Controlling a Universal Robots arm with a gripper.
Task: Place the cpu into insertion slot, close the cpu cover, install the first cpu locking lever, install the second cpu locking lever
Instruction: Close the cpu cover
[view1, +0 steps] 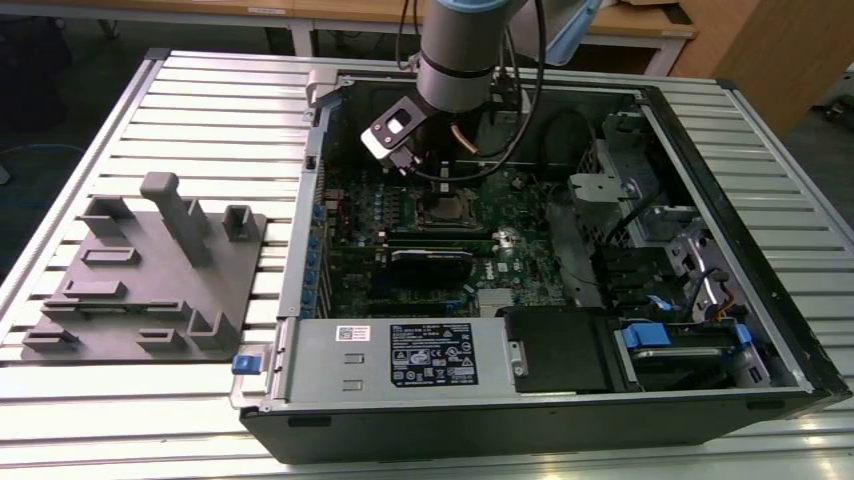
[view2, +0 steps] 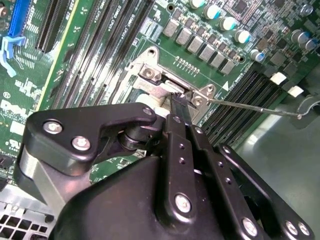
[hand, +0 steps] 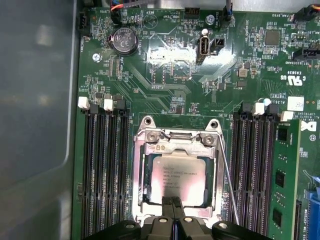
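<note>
the pincer, closed narrow and empty, is touching the cpu cover, likely pressing it flat over the cpu.

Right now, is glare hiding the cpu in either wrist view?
First wrist view: a pale sheen washes the flat silvery-grey square cpu and a patch of the green motherboard. Second wrist view: evenly lit, but the black gripper blocks the cpu.

The silvery cpu sits flat in the insertion slot mid-board, the cpu cover down framing it, a thin locking lever angling out alongside
</note>
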